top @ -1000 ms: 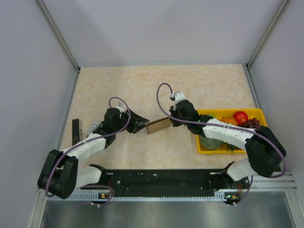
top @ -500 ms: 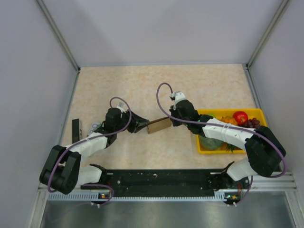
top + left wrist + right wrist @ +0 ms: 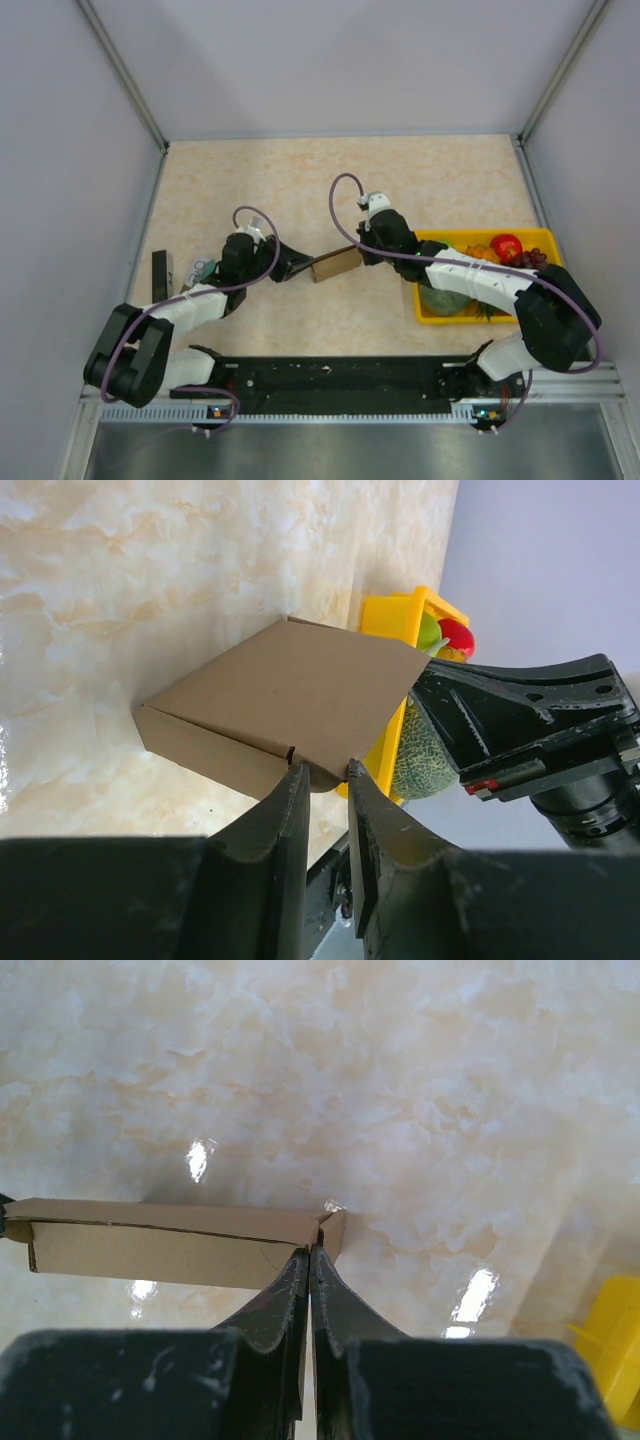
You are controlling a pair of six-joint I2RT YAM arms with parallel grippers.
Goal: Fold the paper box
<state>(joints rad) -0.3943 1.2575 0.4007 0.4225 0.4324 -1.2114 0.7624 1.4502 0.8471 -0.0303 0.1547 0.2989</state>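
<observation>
Black right fingers (image 3: 283, 1305) are pinched shut on an end flap of the brown paper box (image 3: 160, 1240). The left fingers (image 3: 283, 820), narrowly parted, straddle its opposite edge. The box is held mid-counter (image 3: 420, 1080), over glossy beige marbling, with pale grey walls (image 3: 340, 60) around.

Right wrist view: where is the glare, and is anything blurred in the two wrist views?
Right wrist: white glare spots on the table around the box; the right tool is dark and soft. Left wrist: box sharp, base of the left tool blurred and black. Top view: even light.
</observation>
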